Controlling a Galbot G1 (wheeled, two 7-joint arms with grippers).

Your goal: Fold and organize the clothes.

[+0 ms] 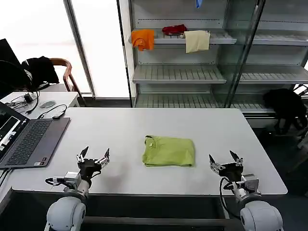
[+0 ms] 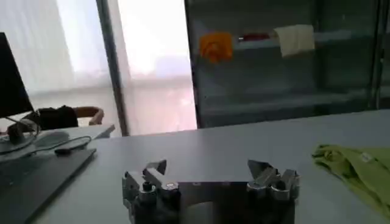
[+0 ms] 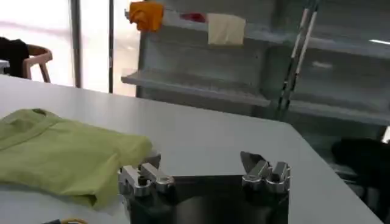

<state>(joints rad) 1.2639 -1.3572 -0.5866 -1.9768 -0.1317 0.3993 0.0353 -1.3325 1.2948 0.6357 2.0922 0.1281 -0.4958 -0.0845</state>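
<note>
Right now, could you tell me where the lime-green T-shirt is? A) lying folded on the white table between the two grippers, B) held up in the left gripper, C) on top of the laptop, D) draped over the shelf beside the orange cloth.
A: the T-shirt lies folded on the table, with the left gripper and right gripper open and apart from it on either side.

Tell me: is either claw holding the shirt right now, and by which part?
Nothing is held. The left claw and right claw are both open near the table's front edge, either side of the folded green T-shirt, touching nothing.
</note>
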